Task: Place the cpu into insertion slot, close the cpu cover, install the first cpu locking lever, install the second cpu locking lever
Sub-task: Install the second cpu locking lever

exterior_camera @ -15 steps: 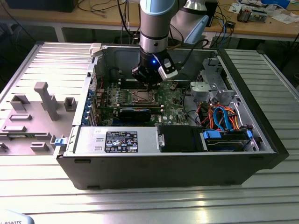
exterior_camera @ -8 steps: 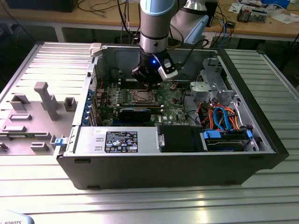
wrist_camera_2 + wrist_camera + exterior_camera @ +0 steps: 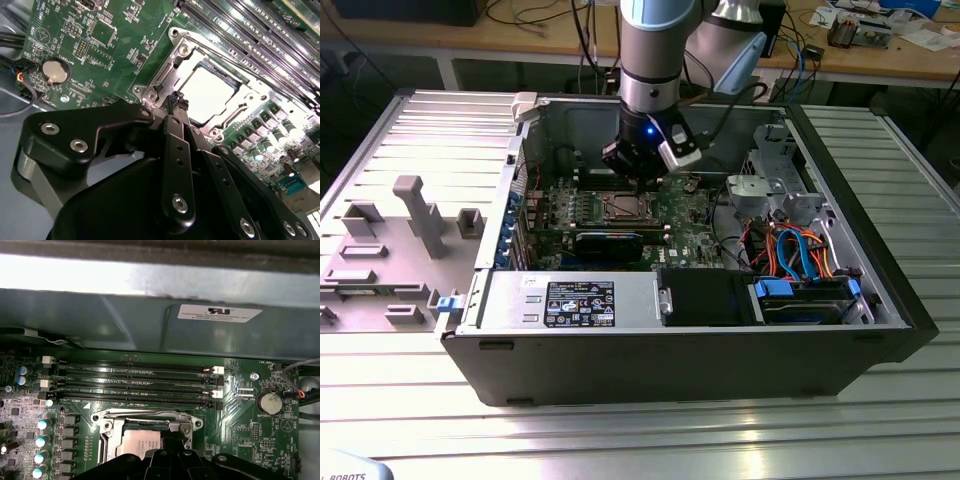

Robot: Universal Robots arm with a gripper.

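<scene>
Black pincer (image 3: 176, 102), fingers pressed shut, partly hiding the cpu cover (image 3: 172, 67) over the cpu (image 3: 210, 92).

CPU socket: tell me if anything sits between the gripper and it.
Nothing visible does. In the second wrist view the gripper hangs just above the edge of the insertion slot, where the cpu lies framed by the cpu cover. The memory slots lie alongside, out of the way.

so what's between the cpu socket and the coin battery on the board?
In the first wrist view, between the socket and the battery there is only green board with small components and the memory slots' latch ends; nothing loose.
</scene>
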